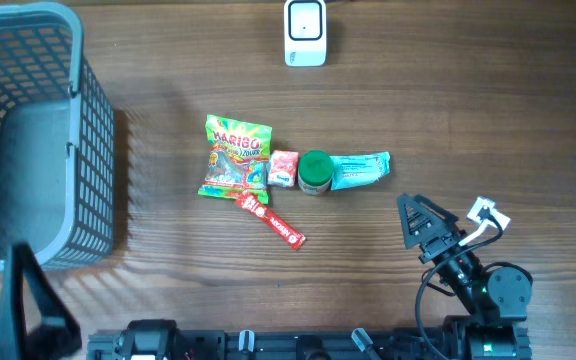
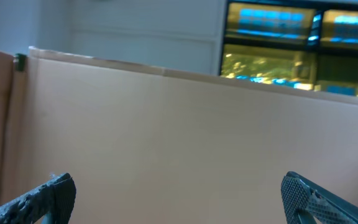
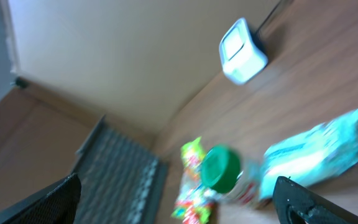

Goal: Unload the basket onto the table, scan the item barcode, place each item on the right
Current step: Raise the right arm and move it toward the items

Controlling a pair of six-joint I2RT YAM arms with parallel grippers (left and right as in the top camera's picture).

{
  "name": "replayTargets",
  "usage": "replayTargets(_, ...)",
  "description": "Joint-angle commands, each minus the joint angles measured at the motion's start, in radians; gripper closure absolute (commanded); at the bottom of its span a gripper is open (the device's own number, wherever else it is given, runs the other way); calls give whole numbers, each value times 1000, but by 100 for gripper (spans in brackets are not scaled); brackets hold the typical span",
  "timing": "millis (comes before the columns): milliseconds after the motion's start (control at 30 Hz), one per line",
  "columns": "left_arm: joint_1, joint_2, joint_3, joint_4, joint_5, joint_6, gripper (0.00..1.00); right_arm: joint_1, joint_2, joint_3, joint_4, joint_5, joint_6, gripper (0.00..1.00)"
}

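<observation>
Jaws wide on both; right tool (image 1: 418,208) points low toward jar (image 1: 315,170); left tool (image 2: 176,186) seemingly level.

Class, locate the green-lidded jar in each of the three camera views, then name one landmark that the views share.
Overhead: green-lidded jar mid-table, between the small red packet and the teal pouch.
Left wrist: not in it.
Right wrist: green-lidded jar bottom centre, just left of the teal pouch.
Shared landmark: white scanner, near the top in overhead and right wrist; absent from left wrist.

Scanner (image 1: 305,32) behind jar (image 1: 315,171), pouch (image 1: 360,170) right of it, basket (image 1: 93,150) far left
</observation>
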Motion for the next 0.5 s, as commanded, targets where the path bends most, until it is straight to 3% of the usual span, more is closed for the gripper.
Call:
replayTargets(0,-30,-103,-7,-31,73,-13,0,2,2,-1,9,-161,82,0)
replayTargets(167,-64,-282,-7,-94,200,-13,0,2,2,80,-63,-192,39,1)
replayTargets(467,-143,-448,3,-179,217,15,0,2,171,598,-770,45,-323,1)
